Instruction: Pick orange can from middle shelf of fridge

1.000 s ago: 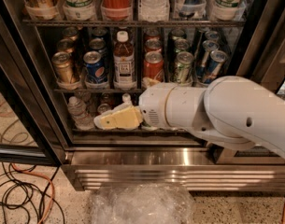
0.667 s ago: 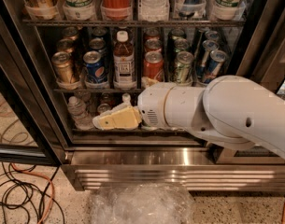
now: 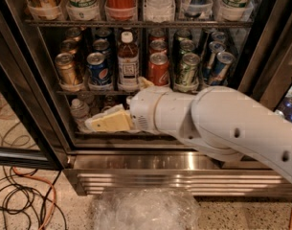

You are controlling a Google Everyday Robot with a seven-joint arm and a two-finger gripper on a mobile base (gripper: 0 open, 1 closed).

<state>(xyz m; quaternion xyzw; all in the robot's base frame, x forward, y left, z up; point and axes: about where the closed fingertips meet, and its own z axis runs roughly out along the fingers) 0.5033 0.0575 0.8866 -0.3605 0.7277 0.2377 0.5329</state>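
Camera view from where I stand faces the open fridge (image 3: 28,87). The orange can (image 3: 68,69) stands upright at the far left of the middle shelf (image 3: 78,92), in the front of its lane, in the upper left part of the frame. Just to its right are a blue Pepsi can (image 3: 97,69), then a brown bottle (image 3: 128,57), a red Coca-Cola can (image 3: 159,69) and a green can (image 3: 187,70).

The gripper (image 3: 107,122) hangs below that shelf, left of centre, pointing left toward a clear water bottle (image 3: 79,110) on the rack beneath. It is lower than the orange can, to its right, and not touching it. It is spread open, and nothing shows in its hold.

The white arm (image 3: 222,123) reaches in from the right edge, crossing above the ribbed steel base (image 3: 160,178). Crinkled clear plastic (image 3: 145,210) lies on the floor at bottom centre, with cables (image 3: 21,200) at lower left.
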